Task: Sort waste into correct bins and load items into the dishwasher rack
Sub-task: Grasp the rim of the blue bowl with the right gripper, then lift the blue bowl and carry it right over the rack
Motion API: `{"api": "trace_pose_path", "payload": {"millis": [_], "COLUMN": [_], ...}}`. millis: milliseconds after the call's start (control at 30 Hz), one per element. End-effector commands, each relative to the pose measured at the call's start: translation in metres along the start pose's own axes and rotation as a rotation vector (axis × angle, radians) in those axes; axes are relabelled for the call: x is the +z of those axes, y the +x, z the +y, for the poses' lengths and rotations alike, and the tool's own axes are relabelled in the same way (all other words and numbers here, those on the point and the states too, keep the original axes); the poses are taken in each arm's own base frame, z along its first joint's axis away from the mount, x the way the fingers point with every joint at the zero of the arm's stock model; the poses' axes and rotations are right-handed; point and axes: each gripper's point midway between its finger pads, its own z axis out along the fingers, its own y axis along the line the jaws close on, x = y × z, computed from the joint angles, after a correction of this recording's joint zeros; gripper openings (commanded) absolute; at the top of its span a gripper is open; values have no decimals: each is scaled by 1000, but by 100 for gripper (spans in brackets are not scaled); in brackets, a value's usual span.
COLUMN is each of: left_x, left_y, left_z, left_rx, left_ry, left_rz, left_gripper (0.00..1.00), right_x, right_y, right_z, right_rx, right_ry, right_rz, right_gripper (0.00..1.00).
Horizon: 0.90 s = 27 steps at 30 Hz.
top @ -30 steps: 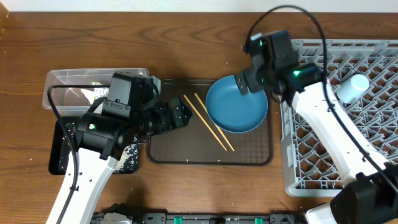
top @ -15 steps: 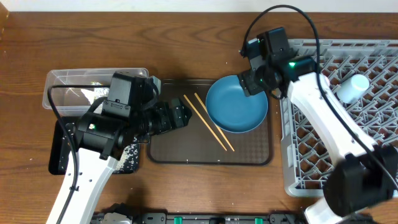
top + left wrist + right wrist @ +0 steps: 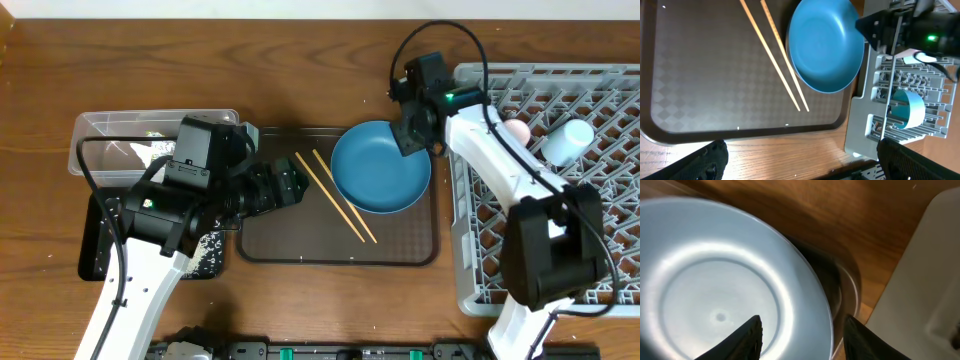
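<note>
Blue plate (image 3: pixel 378 172) is on the brown serving tray (image 3: pixel 270 235), over at the tray's 3 o'clock end, not in the rack yet. The right gripper (image 3: pixel 409 140) is down at the plate's 1 o'clock rim. Its fingers (image 3: pixel 754 332) are partway spread, one over the inside of the plate and one outside the rim, and I can't tell if they actually touch it. Two chopsticks (image 3: pixel 335 197) lie side by side just at the plate's 9 o'clock. The left gripper (image 3: pixel 288 186) hovers at 9 o'clock of those, spread wide, holding nothing. The grey rack (image 3: pixel 560 250) sits on the counter (image 3: pixel 300 60) at the plate's 3 o'clock, with a light blue cup (image 3: pixel 566 140) and a pinkish cup (image 3: pixel 515 130) near its 12 o'clock edge.
</note>
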Motion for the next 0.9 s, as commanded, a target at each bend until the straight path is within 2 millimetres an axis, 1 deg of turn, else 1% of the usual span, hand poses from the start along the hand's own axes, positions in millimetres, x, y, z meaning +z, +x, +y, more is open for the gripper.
{"api": "trace_pose_path", "payload": {"millis": [0,33,100,167,233,300,367,433,500,533,733,800,867], "left_x": [-3,-3,-3,-3,-3,-3,-3,-3,-3,-3,-3,-3,-3], "left_y": [-2,-2,-2,-2,-2,-2,-2,-2,-2,-2,-2,-2,-2], "left_z": [-3,-3,-3,-3,-3,-3,-3,-3,-3,-3,-3,-3,-3], "left_rx": [15,15,15,15,15,15,15,15,15,15,15,15,15], "left_ry": [12,12,12,12,12,12,12,12,12,12,12,12,12], "left_rz": [-5,-5,-5,-5,-5,-5,-5,-5,-5,-5,-5,-5,-5], "left_gripper": [98,98,98,98,98,98,98,98,98,98,98,98,98], "right_x": [20,24,31,33,31,29,26,24,24,24,19,10,-2], "right_y": [7,10,14,14,13,12,12,13,14,14,10,5,-1], "right_z": [-2,-2,-2,-2,-5,-9,-12,-15,-15,-15,-15,-16,-17], "right_rx": [-10,-11,-11,-12,-12,-13,-13,-14,-17,-17,-16,-14,-11], "right_ry": [20,19,18,18,35,58,80,93,94,94,95,96,98], "right_rz": [50,62,81,86,81,76,77,81,84,84,66,44,12], "right_gripper": [51,48,37,29,26,26,24,17,5,1,1,1,1]}}
